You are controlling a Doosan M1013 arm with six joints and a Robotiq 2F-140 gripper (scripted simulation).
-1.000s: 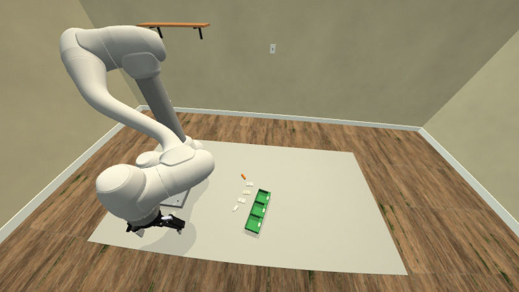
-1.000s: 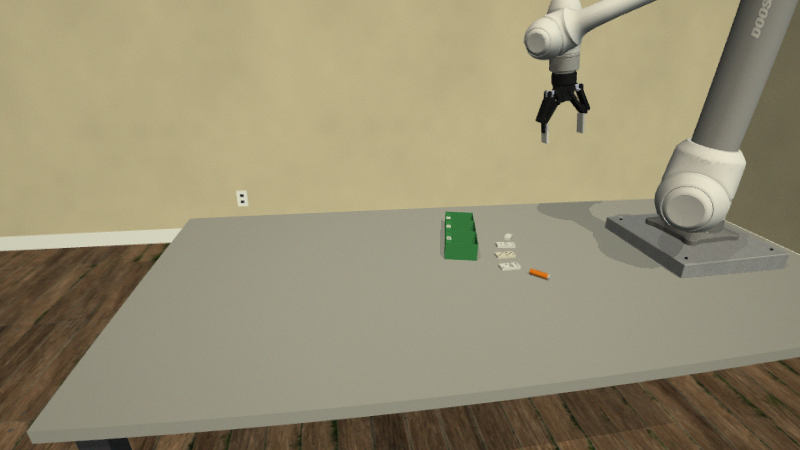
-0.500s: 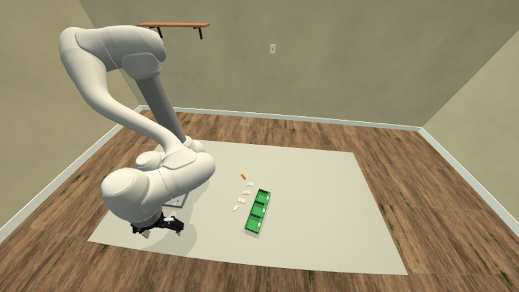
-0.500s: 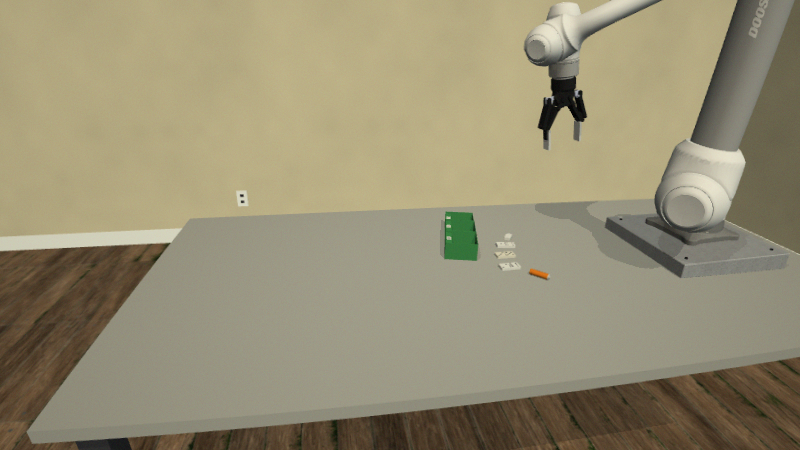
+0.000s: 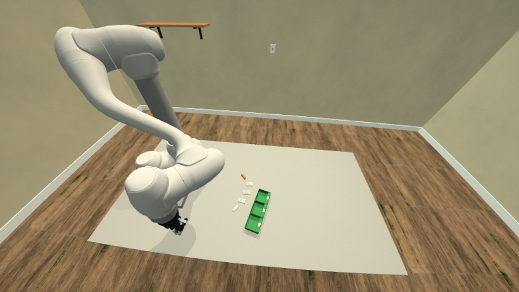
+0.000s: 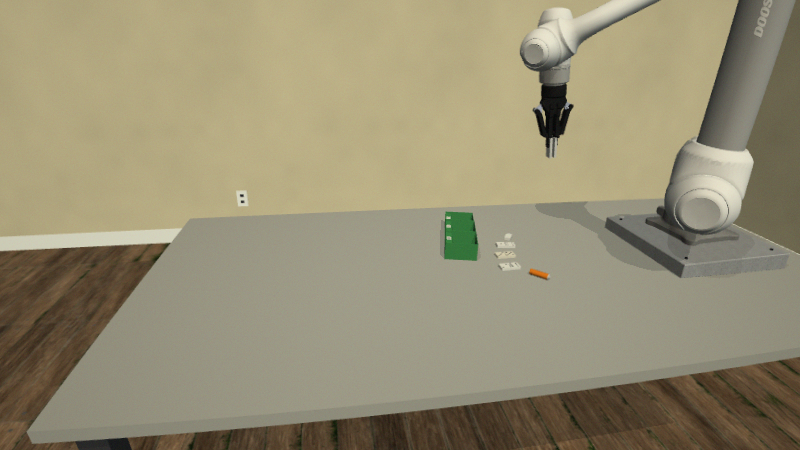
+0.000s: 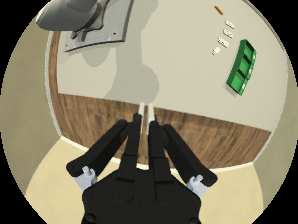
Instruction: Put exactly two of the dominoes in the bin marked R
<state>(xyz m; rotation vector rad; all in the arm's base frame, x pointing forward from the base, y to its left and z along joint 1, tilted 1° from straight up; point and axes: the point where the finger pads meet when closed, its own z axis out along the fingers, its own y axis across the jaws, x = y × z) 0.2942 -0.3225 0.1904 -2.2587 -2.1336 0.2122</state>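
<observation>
Several white dominoes lie flat in a row on the grey table, among them one [image 6: 509, 266], another [image 6: 505, 254] and a third [image 6: 505, 244]; they also show in the top view [image 5: 246, 191]. A green row of three bins [image 6: 460, 235] stands just left of them and shows in the wrist view [image 7: 241, 67] too. The bin labels are too small to read. My gripper [image 6: 551, 152] hangs high above the table near the arm's base, well apart from the dominoes. Its fingers are shut with nothing between them, as the wrist view [image 7: 145, 111] shows.
An orange cylinder [image 6: 539, 273] lies beside the nearest domino. A small white block [image 6: 507, 236] sits at the far end of the row. The arm's base plate [image 6: 696, 246] stands at the table's right end. The table edge lies below the gripper in the wrist view.
</observation>
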